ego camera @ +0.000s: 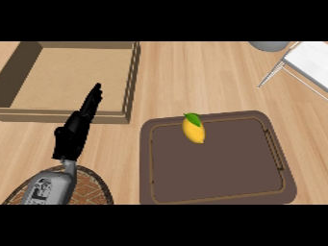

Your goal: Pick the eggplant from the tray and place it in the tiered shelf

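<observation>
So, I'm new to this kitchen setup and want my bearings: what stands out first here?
A small yellow fruit with a green leaf lies at the top edge of the dark brown tray, lower right. The black left hand rests at lower left, fingers straight, pointing up toward the open cardboard box. A white shelf sits top right.

Fruit (193,129) on tray (216,192), near back-left corner; box (60,77) behind-left of tray; shelf (315,65) behind-right.
</observation>
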Action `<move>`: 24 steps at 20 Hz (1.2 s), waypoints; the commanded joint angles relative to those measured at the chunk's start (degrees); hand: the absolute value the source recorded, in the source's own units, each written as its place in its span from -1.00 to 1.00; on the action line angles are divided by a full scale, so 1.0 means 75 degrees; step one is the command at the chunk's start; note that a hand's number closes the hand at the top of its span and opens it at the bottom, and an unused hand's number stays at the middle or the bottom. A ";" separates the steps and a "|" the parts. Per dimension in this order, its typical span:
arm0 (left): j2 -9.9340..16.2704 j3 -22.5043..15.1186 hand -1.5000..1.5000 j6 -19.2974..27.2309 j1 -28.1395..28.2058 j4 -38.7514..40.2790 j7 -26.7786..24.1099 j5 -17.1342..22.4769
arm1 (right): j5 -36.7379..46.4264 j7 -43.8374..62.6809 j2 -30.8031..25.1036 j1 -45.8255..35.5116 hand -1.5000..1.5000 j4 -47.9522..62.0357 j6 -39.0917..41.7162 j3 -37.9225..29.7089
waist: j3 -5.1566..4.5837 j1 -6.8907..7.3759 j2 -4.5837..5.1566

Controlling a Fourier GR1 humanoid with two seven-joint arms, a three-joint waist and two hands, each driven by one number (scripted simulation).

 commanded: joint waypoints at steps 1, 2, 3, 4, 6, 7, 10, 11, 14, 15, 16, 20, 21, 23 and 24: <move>-0.0121 -0.0200 0.00 0.0053 0.0395 -0.0397 0.0182 -0.0091 | -0.0041 0.0452 -0.0232 -0.0462 -1.00 -0.0496 -0.0072 -0.0053 | -0.0011 0.0041 -0.0006; -0.0022 -0.0112 0.00 -0.0081 0.0269 -0.0397 0.0186 0.0006 | 0.0070 0.0517 -0.0278 -0.0545 -1.00 -0.0469 -0.0455 -0.0147 | -0.0010 0.0057 0.0007; 0.0042 0.0033 0.00 -0.0160 0.0258 -0.0184 0.0044 0.0125 | -0.0113 0.0382 -0.0300 -0.0694 -1.00 -0.0882 -0.0539 -0.0171 | -0.0013 0.0018 -0.0003; -0.0106 -0.0050 0.00 0.0063 0.0343 -0.0066 -0.0082 -0.0053 | 0.0074 0.0529 -0.0058 -0.0466 -1.00 -0.1605 -0.0398 -0.0090 | -0.0016 -0.0075 -0.0031; 0.0271 0.0165 0.00 -0.0310 0.0340 -0.0293 0.0079 0.0173 | 0.0364 0.0701 -0.0224 -0.0545 -1.00 -0.1911 -0.0182 -0.0307 | -0.0015 -0.0040 -0.0029; 0.0083 0.0082 0.00 -0.0131 0.0435 -0.0221 0.0036 0.0089 | 0.0485 0.0899 -0.0072 -0.0385 -1.00 -0.2371 -0.0096 -0.0466 | -0.0015 -0.0089 -0.0040; 0.0285 0.0199 0.00 -0.0270 0.0406 -0.0460 0.0259 0.0163 | 0.0775 0.1126 -0.0028 -0.0466 -1.00 -0.3639 0.1347 -0.0577 | -0.0018 -0.0130 -0.0085; 0.0263 0.0321 0.00 -0.0248 0.0411 0.0041 -0.0274 0.0150 | 0.0826 0.1174 0.0231 -0.0017 -1.00 -0.4140 0.1249 -0.0669 | -0.0019 -0.0179 -0.0050; 0.0258 0.0431 0.00 -0.0165 0.0415 0.0056 -0.0181 0.0190 | 0.0425 0.1121 0.0275 -0.0053 -1.00 -0.5084 0.2940 -0.1130 | -0.0023 -0.0377 -0.0146; 0.0191 0.0454 0.00 -0.0059 0.0287 0.0243 -0.0206 0.0127 | 0.0591 0.1334 0.0728 0.0144 -1.00 -0.5567 0.3062 -0.1106 | -0.0023 -0.0370 -0.0116; 0.0210 0.0273 0.00 -0.0174 0.0542 -0.0224 0.0027 0.0141 | 0.0622 0.1338 0.0722 0.0144 -1.00 -0.5873 0.3570 -0.1227 | -0.0020 -0.0329 -0.0165; 0.0049 0.0124 0.00 -0.0041 0.0506 -0.0306 0.0203 0.0019 | 0.0613 0.1078 0.1131 0.0407 -1.00 -0.7659 0.5330 -0.1132 | -0.0025 -0.0378 -0.0182; 0.0264 0.0378 0.00 -0.0186 0.0720 -0.0193 -0.0226 0.0172 | 0.0615 0.1016 0.1535 0.0933 -1.00 -0.8119 0.5492 -0.1312 | -0.0023 -0.0400 -0.0171; 0.0163 0.0396 0.00 -0.0045 0.0521 0.0042 -0.0129 0.0100 | 0.0513 0.0716 0.1721 0.1154 -1.00 -0.9093 0.6411 -0.1273 | -0.0029 -0.0585 -0.0193; 0.0063 0.0315 0.00 0.0022 0.0444 0.0034 -0.0017 0.0043 | 0.0380 0.0659 0.1509 0.0886 -1.00 -0.9541 0.6984 -0.1271 | -0.0031 -0.0540 -0.0185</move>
